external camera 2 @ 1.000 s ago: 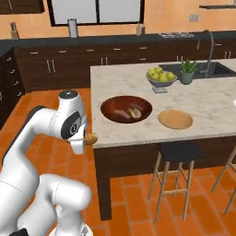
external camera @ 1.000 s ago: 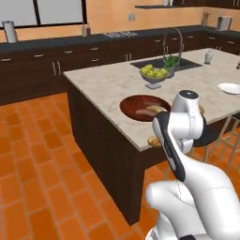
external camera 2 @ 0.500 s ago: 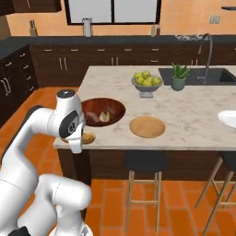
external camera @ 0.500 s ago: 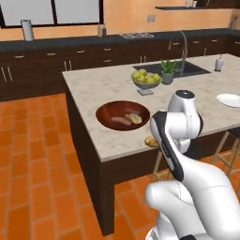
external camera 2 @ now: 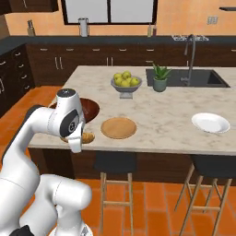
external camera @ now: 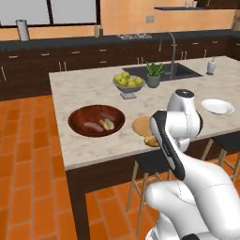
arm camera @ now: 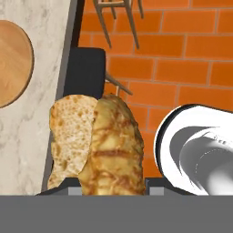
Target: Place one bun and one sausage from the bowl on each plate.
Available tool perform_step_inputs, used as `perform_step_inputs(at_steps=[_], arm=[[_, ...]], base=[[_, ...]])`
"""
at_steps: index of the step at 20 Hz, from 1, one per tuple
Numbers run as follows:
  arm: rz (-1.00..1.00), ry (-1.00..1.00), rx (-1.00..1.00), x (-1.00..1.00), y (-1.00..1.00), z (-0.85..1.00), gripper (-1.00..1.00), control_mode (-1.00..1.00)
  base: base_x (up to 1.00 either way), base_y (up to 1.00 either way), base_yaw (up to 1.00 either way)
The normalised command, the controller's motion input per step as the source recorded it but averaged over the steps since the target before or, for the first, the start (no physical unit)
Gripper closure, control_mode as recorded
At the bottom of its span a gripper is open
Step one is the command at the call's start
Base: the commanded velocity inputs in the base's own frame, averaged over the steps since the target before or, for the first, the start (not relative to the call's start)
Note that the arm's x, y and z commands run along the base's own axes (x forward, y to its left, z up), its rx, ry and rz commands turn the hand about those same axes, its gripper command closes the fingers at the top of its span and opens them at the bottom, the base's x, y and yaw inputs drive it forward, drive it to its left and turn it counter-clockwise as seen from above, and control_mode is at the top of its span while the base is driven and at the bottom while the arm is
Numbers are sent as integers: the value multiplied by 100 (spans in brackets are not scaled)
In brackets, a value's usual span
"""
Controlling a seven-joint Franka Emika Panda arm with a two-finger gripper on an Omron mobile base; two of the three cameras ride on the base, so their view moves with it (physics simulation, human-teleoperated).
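Observation:
My gripper (arm camera: 110,188) is shut on a toasted split bun (arm camera: 103,146), which hangs just over the island's near edge. That bun (external camera 2: 86,137) shows beside my hand, and again as the bun (external camera: 151,140) peeking from behind my arm. The dark wooden bowl (external camera: 96,121) holds sausages (external camera: 91,125) and another bun; my arm partly hides the bowl (external camera 2: 90,109). The tan wooden plate (external camera: 140,125) (external camera 2: 119,127) (arm camera: 11,59) lies bare, a short way to the right of the held bun. The white plate (external camera: 218,106) (external camera 2: 210,123) sits bare further right.
A grey footed bowl of apples (external camera 2: 125,82) and a potted plant (external camera 2: 160,77) stand behind the plates, beside the sink (external camera 2: 186,77). Dark stools (external camera 2: 113,163) (external camera 2: 211,167) stand under the island's near edge, over orange tile floor.
The whole picture has shifted: the base has driven right along the island, bringing both plates into view. The bun stays in my grip.

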Motion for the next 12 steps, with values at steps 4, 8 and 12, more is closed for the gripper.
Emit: perform_step_inputs(at_steps=[4, 8, 12], arm=[[0, 0, 0, 0, 0, 0, 100, 100], [0, 0, 0, 0, 0, 0, 100, 100], [0, 0, 0, 0, 0, 0, 100, 100]], base=[[32, -7, 35], [47, -48, 33], [42, -55, 0]])
